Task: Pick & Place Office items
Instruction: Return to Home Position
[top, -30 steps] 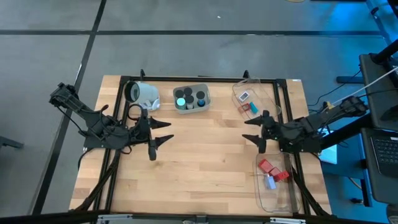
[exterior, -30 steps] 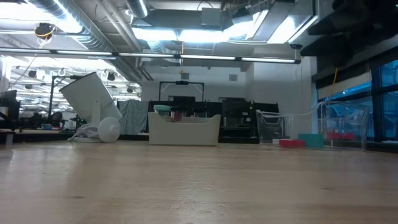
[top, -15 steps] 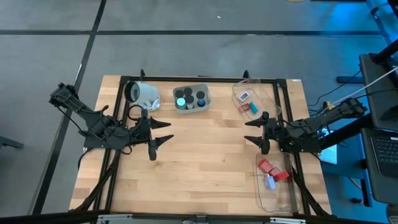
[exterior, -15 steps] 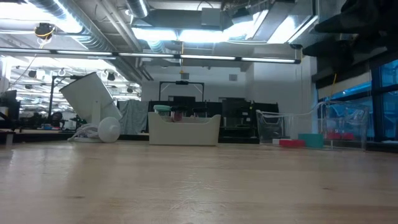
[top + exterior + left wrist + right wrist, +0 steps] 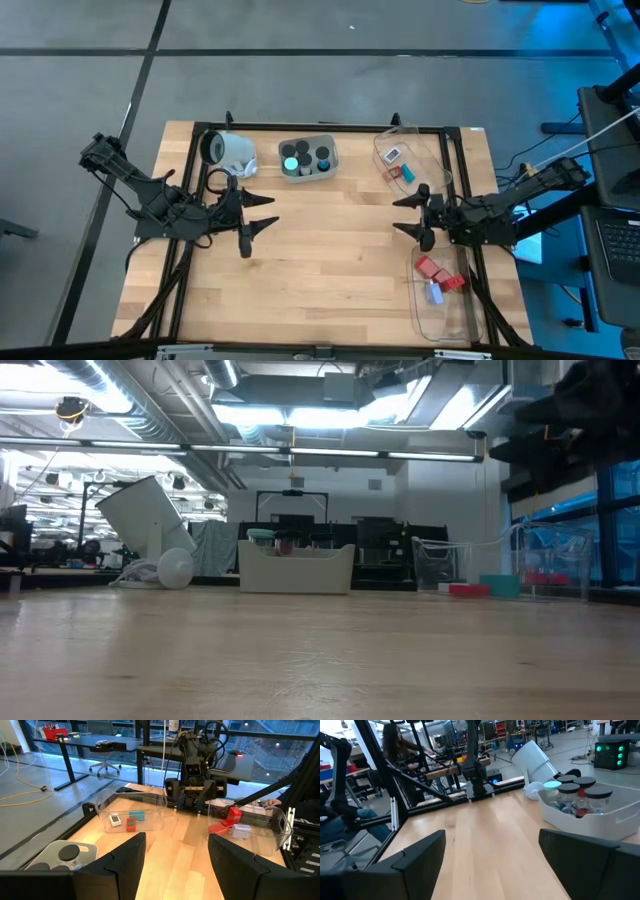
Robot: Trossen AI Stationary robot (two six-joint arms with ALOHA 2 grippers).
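Observation:
The office items sit in three trays. A grey tray (image 5: 308,160) at the far middle holds black round caps (image 5: 322,156) and a green-glowing one (image 5: 290,163). A clear tray (image 5: 418,150) at the far right holds a pale rectangle (image 5: 392,154), a teal one (image 5: 136,815) and a red block (image 5: 130,824). A second clear tray (image 5: 445,315) at the near right holds red blocks (image 5: 430,267) and a pale blue piece (image 5: 435,293). My left gripper (image 5: 268,212) stands open over the left half of the table, and my right gripper (image 5: 400,214) stands open facing it. Neither has anything between its fingers.
A large white cup (image 5: 230,150) lies on its side at the far left, beside the grey tray. Bare wood (image 5: 330,250) spans the table's middle and near part between the two grippers. A black frame (image 5: 320,127) runs along the table's edges. A person (image 5: 395,745) sits beyond the table.
My right gripper has come down a little and drawn slightly back toward the table's right edge, staying open. Its arm now reaches lower into the low view's top right corner. The trays and the items have kept their places.

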